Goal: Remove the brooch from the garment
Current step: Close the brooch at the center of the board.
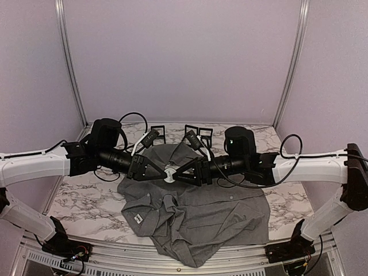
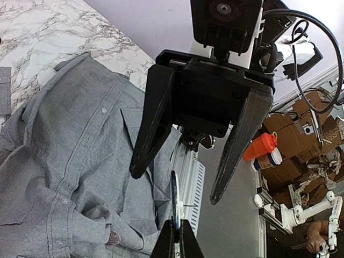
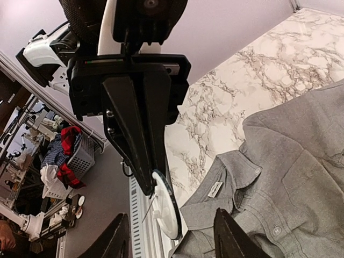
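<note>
L fingers [image 3: 140,145] clamp brooch [image 3: 165,207] by rim; R fingers [image 2: 156,118], half-wide, flank it w/o contact, above garment [image 1: 218,213]. Thin edge-grip could slip, dropping brooch.

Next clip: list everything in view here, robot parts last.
shirt: one, grey, crumpled on the table
neck label: one, white, inside the collar
brooch: one, white disc with pin, above the shirt
table: one, marble-patterned, under everything
small frames: about three, black, table's back edge
left arm: one, white and black, from the left; jaws shut on the brooch
right arm: one, white and black, from the right; jaws open, facing the brooch
</note>
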{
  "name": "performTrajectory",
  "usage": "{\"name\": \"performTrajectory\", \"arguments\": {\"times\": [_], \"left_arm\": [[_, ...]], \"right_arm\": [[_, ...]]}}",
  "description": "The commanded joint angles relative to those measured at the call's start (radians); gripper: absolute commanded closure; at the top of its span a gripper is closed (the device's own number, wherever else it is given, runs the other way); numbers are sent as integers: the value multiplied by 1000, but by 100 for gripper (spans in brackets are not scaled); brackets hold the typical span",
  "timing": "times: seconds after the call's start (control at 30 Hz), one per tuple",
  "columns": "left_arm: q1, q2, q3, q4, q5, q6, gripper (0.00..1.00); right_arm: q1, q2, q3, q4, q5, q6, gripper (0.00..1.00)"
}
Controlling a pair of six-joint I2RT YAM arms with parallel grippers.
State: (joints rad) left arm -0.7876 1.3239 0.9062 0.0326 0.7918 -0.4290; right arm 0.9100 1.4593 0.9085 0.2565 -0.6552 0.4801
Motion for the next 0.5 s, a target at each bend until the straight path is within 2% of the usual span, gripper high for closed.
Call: {"name": "performTrajectory", "arguments": {"times": [0.0,0.23,0.47], "left_arm": [[-13,12,27,-10,47,36,100],[-33,18,31,-22,40,52,100],[-35,13,31,-6,40,45,100]], "right_arm": [[-8,23,38,83,-81,57,54],[-7,30,19,154,-117,119,58],[-6,36,8,164,-132,126,70]]}}
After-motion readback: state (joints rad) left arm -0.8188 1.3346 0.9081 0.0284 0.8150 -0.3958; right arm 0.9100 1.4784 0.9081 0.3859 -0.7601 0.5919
